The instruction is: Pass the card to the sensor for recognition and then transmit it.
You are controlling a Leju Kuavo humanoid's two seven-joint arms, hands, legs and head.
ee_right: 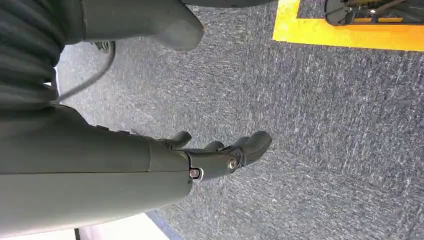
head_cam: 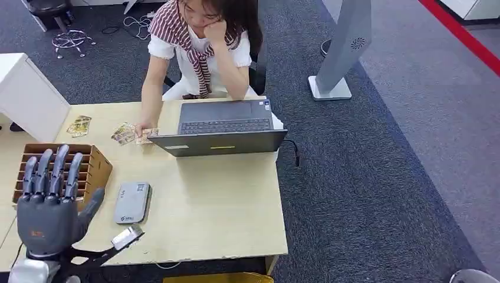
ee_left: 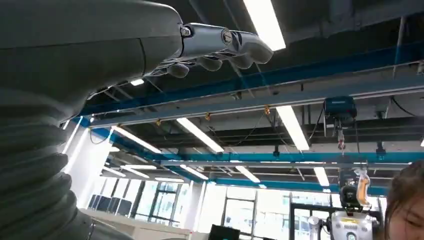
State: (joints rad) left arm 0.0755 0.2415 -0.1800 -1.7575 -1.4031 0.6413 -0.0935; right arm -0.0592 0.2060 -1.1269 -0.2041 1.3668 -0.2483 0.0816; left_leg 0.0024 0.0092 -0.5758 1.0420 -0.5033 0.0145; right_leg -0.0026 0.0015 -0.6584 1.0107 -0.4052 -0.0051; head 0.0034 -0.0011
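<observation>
My left hand (head_cam: 50,203) is raised above the near left corner of the table, palm away from me, fingers straight up and apart, holding nothing. The left wrist view looks up at the ceiling past its fingers (ee_left: 220,47). The grey flat card sensor (head_cam: 131,202) lies on the table just right of that hand. Patterned cards (head_cam: 123,134) lie at the far side; a person's hand (head_cam: 143,128) rests on one card (head_cam: 147,135) beside the laptop. More cards (head_cam: 79,125) lie farther left. My right hand (ee_right: 215,155) hangs over grey carpet, fingers loosely extended, nothing in it.
An open laptop (head_cam: 224,132) stands at the far middle of the wooden table (head_cam: 224,218), the person seated behind it. A wooden slotted organiser (head_cam: 94,165) sits behind my left hand, a white box (head_cam: 26,94) at far left. A grey floor stand (head_cam: 345,53) is beyond the table.
</observation>
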